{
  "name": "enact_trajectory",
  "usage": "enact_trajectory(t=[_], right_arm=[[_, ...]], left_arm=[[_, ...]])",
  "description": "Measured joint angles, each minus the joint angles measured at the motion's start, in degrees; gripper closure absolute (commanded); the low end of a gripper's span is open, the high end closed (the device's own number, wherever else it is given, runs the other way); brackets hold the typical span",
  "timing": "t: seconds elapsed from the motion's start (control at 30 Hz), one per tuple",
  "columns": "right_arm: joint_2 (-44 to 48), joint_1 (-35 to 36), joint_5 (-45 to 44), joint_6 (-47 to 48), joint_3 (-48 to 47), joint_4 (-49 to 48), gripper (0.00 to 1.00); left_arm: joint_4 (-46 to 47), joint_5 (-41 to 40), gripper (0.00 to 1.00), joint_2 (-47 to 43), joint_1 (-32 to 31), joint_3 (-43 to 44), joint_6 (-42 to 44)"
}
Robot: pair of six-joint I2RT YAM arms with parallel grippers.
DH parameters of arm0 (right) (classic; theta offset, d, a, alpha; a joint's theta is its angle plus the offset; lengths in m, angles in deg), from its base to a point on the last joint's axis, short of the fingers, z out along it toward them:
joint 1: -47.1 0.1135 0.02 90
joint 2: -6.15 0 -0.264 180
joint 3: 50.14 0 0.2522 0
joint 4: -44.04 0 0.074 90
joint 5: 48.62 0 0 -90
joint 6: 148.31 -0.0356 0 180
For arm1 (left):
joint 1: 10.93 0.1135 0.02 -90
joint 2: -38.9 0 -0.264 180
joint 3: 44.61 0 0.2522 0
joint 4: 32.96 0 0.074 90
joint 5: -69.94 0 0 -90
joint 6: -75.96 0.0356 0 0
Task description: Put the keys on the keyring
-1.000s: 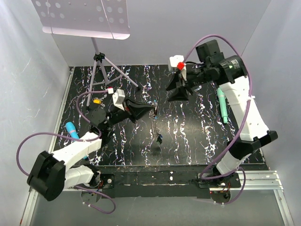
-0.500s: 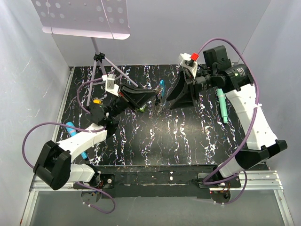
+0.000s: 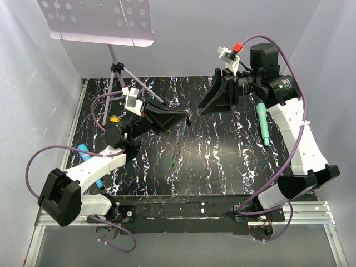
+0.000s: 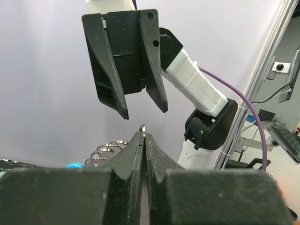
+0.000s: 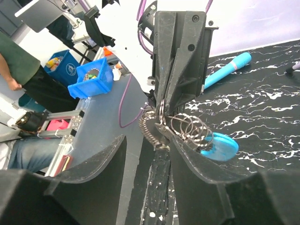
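Top external view: above the middle of the black, white-veined tabletop (image 3: 239,161), nearer its far edge, the left hand (image 3: 186,116) is pressed together, pinching the top of the thin grey beaded-chain keyring (image 3: 177,142). The loop hangs free, its long axis dropping toward the tabletop's near edge. A tiny teal-green-headed key (image 3: 173,163) seems to dangle at its lower end. Just right of the pinch, the right hand (image 3: 204,107) faces it tip to tip, apart, its fingers partly spread and empty. The keyring therefore lies directly left of the free right hand, which seems best placed to reach it.
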Motion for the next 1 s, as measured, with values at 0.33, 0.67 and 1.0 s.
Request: enact_trajectory(t=[0.33, 0.67, 1.0], right_arm=[[0.07, 1.68, -3.39, -5.25, 2.03, -3.67, 0.59], [0.07, 3.43, -7.32, -3.80, 2.03, -2.56, 0.68], [0.07, 3.98, -8.07, -3.34, 2.03, -2.14, 0.69]], left_arm=[[-2.67, 0.72, 1.00, -0.15, -0.59, 0.68, 1.86], [-4.57, -0.72, 1.00, -1.51, -1.29, 0.70, 3.37], [-6.27, -2.21, 1.00, -3.04, -1.49, 0.68, 4.72]])
